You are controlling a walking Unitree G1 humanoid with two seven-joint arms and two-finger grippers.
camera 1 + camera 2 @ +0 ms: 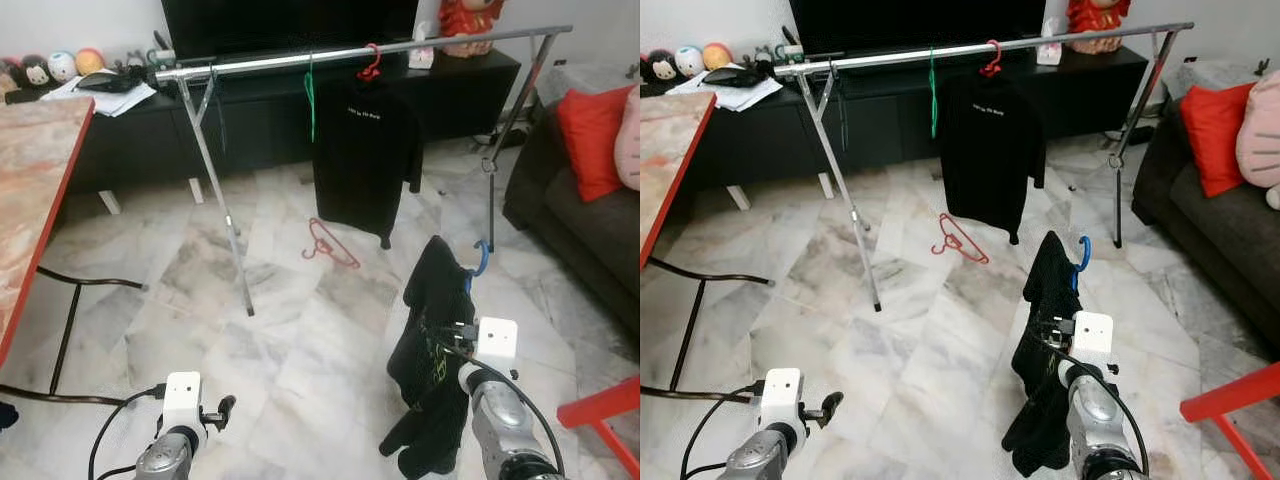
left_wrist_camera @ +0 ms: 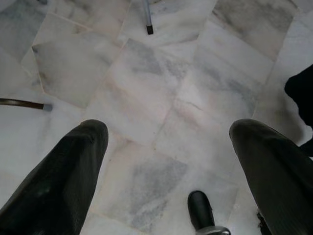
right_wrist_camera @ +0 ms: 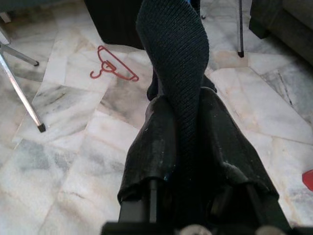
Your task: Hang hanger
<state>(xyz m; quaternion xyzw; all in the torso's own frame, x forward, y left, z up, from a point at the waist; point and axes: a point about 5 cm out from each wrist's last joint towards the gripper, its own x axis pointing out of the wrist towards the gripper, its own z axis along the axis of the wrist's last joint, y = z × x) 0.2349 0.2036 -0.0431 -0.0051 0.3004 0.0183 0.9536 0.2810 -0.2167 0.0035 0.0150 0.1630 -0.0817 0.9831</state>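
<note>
Your right gripper is clamped on a black garment that carries a blue hanger, the hook standing clear above the cloth; the load is held low and near, to the right, well short of the far drying rack rail. I judge the step in hand to be the carry: the hanger is secured but not yet on the rail. The next move calls for you to close on the rack, raise the load above rail height and bring the blue hook down over bare rail, most likely right of the red hanger bearing the black T-shirt (a green hanger hangs empty just to its left). Mind the red hanger on the floor in your path. Your left gripper hangs idle, fingers wide apart over bare marble floor. The right wrist view confirms what the head views leave doubtful: both fingers pinch a twisted fold of fabric, so the hold may be on cloth rather than on the hanger frame. The head views alone give rail height and free rail space
</note>
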